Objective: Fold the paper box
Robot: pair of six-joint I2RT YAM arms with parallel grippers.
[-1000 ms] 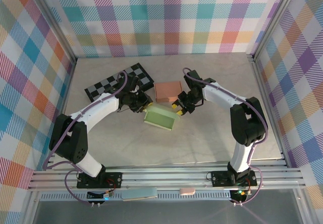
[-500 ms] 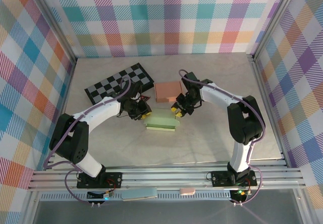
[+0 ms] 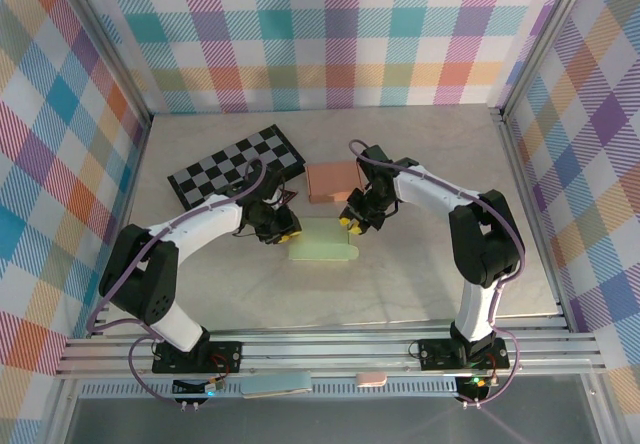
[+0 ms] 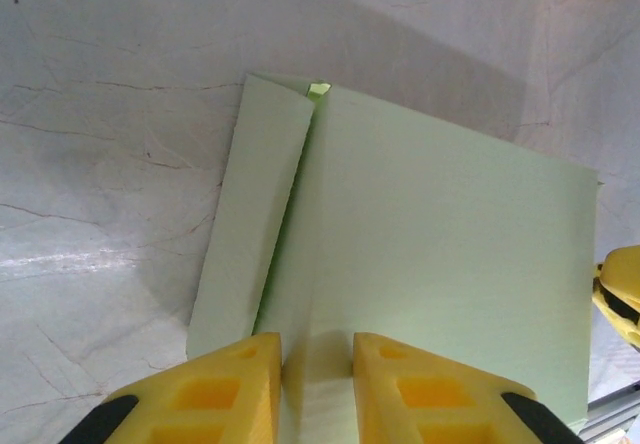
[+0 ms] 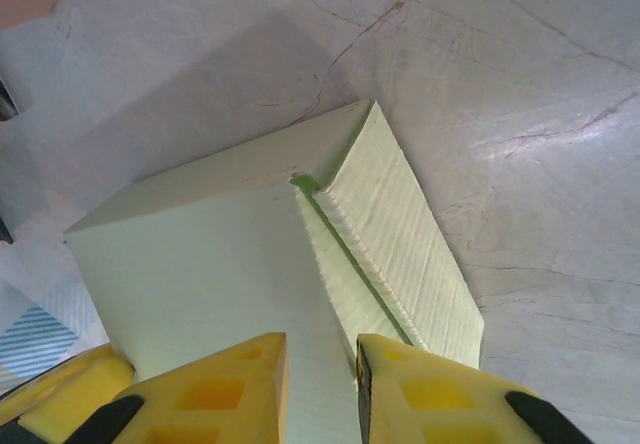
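The green paper box (image 3: 322, 241) lies flat on the desk (image 3: 400, 274) between the two arms, a narrow flap folded along its side. The left fingers (image 4: 262, 379) stand a little apart at the box's edge, not clamped on it as far as I can judge, and the right fingers (image 5: 262, 379) stand part open at the opposite edge likewise. Gripping both ends would probably keep the limp shell steady and square for the next crease.

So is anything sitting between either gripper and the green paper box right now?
Nothing visible does. The left gripper and the right gripper each have their jaws part open at an edge of the green paper box, at opposite ends. The brown box lies on the table behind it, outside both grippers.
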